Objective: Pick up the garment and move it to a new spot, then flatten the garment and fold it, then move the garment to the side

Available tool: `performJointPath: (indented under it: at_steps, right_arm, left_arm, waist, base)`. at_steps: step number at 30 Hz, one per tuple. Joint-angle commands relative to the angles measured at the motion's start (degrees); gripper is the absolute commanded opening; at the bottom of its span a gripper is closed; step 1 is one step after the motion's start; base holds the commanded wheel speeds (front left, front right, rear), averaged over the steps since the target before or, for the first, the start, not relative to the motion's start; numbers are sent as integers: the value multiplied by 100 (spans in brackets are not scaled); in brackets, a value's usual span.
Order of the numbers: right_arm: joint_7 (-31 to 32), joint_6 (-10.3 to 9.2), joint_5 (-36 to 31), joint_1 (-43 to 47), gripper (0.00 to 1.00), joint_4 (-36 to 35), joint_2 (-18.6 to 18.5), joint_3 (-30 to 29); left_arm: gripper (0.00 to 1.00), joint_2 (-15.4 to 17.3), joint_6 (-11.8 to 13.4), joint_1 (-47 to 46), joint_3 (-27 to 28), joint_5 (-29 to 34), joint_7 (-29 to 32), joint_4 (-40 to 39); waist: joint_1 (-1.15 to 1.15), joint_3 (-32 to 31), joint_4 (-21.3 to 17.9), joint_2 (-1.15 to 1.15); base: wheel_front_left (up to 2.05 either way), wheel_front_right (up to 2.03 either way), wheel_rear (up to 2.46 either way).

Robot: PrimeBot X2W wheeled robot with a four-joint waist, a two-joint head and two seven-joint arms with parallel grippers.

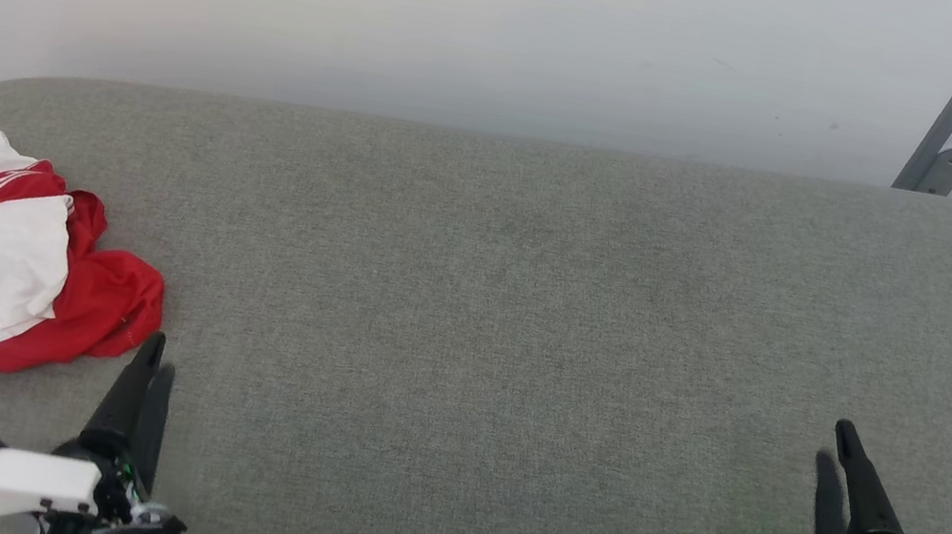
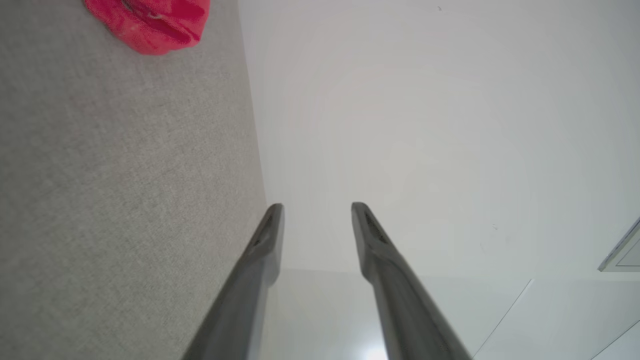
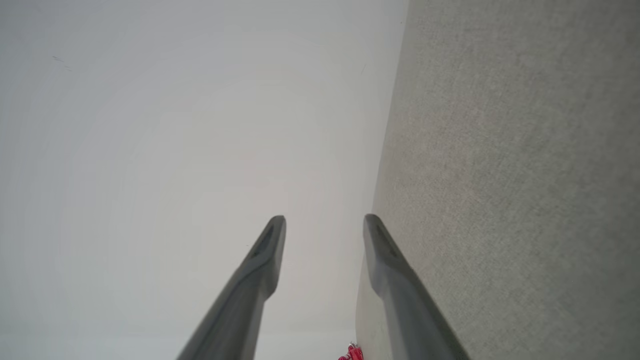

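The garment (image 1: pixel 4 256), a red shirt with white sleeves, lies crumpled in a heap at the far left of the grey fabric table (image 1: pixel 507 311). A red edge of the garment (image 2: pixel 150 22) shows at the top left of the left wrist view, and a small red scrap of it (image 3: pixel 352 354) at the bottom of the right wrist view. My left gripper (image 1: pixel 157 354) hovers just right of and below the heap, not touching it, fingers apart and empty (image 2: pixel 316 206). Far off at the lower right, my right gripper (image 1: pixel 834 441) is open too, with nothing between its fingers (image 3: pixel 324 219).
A pale wall rises behind the table's rounded far edge. A grey metal bracket (image 1: pixel 950 124) leans against it at the upper right. The grey surface stretches wide between the two grippers.
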Motion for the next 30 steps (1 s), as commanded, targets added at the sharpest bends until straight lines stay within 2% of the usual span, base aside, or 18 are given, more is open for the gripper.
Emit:
performJointPath:
  at_steps: [1, 8, 19, 21, 30]
  right_arm:
    - [-20, 0, -21, 3, 100, -6, 0, 7]
    - [-197, 0, -413, -25, 100, -91, -73, 123]
    - [-384, 0, -1761, -111, 100, -43, -206, 271]
    - [-422, 0, -2157, -128, 100, -33, -234, 309]
    - [-544, 0, -3021, -147, 100, -54, -253, 359]
  left_arm:
    - [100, -1, 4, 7, -5, 2, -12, -7]
    - [100, 63, 107, 17, -87, 226, -194, -154]
    - [100, 335, 459, -15, -389, 1363, -506, -250]
    - [100, 388, 546, -5, -475, 1729, -581, -298]
    - [100, 496, 643, 9, -606, 2583, -792, -366]
  waist:
    - [0, 0, 0, 0]
    - [0, -2, -3, 0]
    - [0, -13, -9, 0]
    - [0, -18, -9, 0]
    - [0, -39, -10, 0]
  base:
    - [0, 0, 0]
    - [0, 0, 0]
    - [0, 0, 0]
    - [0, 0, 0]
    - [0, 0, 0]
